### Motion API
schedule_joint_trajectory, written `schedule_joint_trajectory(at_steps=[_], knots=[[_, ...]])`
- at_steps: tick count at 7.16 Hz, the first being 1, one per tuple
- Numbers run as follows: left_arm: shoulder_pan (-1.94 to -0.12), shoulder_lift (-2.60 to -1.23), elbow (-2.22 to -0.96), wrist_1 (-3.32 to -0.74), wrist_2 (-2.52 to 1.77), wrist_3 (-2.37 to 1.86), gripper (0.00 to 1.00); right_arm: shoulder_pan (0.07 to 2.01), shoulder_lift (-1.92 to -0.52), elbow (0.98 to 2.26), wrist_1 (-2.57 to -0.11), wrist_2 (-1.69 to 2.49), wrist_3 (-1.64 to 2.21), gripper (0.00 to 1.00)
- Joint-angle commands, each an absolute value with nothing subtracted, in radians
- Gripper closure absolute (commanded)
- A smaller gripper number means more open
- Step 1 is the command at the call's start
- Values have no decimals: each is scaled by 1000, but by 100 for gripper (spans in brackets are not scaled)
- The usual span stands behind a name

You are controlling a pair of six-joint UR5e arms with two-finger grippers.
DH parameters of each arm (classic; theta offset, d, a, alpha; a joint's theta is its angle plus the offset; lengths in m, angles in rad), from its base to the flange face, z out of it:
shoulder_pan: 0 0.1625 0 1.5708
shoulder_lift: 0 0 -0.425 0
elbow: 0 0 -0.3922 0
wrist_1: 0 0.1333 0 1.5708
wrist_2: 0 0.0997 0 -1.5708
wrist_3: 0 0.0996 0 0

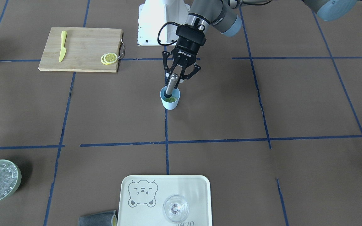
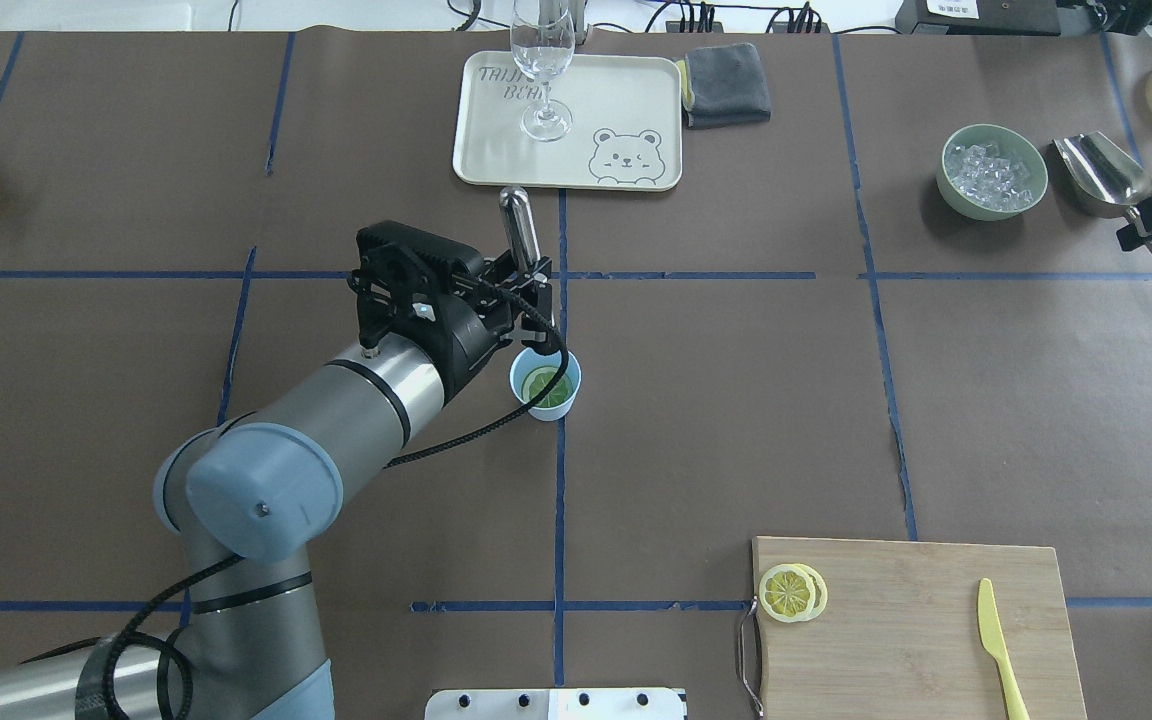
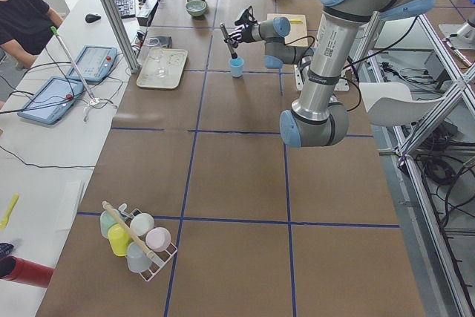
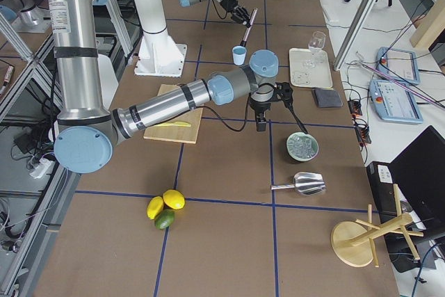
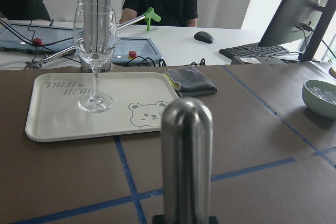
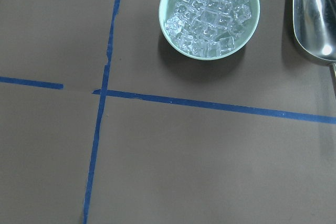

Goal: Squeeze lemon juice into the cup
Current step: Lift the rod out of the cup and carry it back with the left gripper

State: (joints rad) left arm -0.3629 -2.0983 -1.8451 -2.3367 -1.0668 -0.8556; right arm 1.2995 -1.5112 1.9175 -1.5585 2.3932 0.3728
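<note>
Lemon [image 1: 171, 100] slice inside the pale-blue cup [image 1: 170, 106]
The cup stands upright on the tabletop [image 1: 218, 110]; the slice lies low inside it, looking greenish-yellow.

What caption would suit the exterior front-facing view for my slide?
The left gripper holds a metal muddler, its tip just above the pale-blue cup with the lemon slice.

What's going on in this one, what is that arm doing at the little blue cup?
The left gripper is shut on a metal muddler, whose lower end is just above the cup, clear of the lemon slice lying in it. Two more slices lie on the cutting board. The right gripper is off by the bowl of ice, away from the cup.
</note>
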Motion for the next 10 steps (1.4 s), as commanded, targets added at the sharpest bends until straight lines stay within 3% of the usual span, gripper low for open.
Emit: schedule_joint_trajectory(at_steps=[1, 5, 10], knots=[[-480, -2079, -1943, -2190, -1257, -838, 100, 1301, -1512, 1917, -1559, 2393, 373, 0], [-638, -1872, -2069, -1940, -1681, -851, 100, 1308, -1514, 1922, -1557, 2391, 371, 0], [-814, -1878, -2066, -1329, -2134, -853, 100, 1330, -1526, 1928, -1557, 2390, 368, 0]])
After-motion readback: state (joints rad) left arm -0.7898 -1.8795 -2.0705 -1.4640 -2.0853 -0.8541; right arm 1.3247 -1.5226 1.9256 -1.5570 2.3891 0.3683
